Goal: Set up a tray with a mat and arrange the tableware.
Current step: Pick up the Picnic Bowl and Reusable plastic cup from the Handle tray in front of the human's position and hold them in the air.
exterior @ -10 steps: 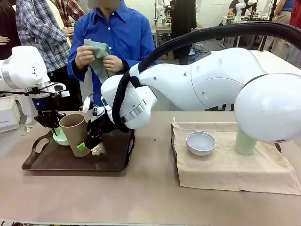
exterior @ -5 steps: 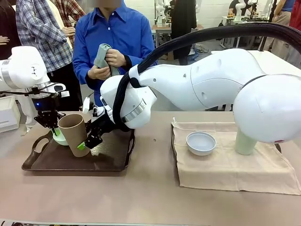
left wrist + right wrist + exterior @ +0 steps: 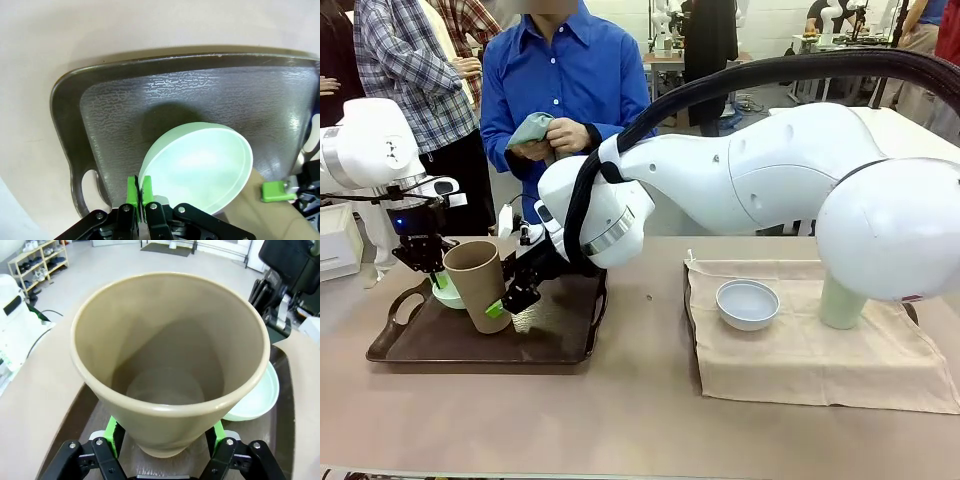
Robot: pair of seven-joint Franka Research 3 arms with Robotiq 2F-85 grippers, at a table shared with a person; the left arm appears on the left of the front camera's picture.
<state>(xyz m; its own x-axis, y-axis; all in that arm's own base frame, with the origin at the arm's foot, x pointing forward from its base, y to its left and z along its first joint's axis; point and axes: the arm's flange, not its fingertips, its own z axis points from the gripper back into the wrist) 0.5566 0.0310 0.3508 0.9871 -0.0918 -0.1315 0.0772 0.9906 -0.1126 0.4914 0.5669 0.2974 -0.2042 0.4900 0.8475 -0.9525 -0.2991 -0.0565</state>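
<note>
right end effector straddling tan-brown cup base

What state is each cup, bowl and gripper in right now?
Tan cup: upright on the tray, between the right gripper's fingers.
Green bowl: rim pinched by the shut left gripper, over the tray.
White bowl: upright on the cloth.
Pale cup: standing on the cloth.

Robotics lab or workshop, beige tabletop with white robot arm, onlookers standing behind, more work tables farther back, wooden shelf with shoes on the grey floor
</note>
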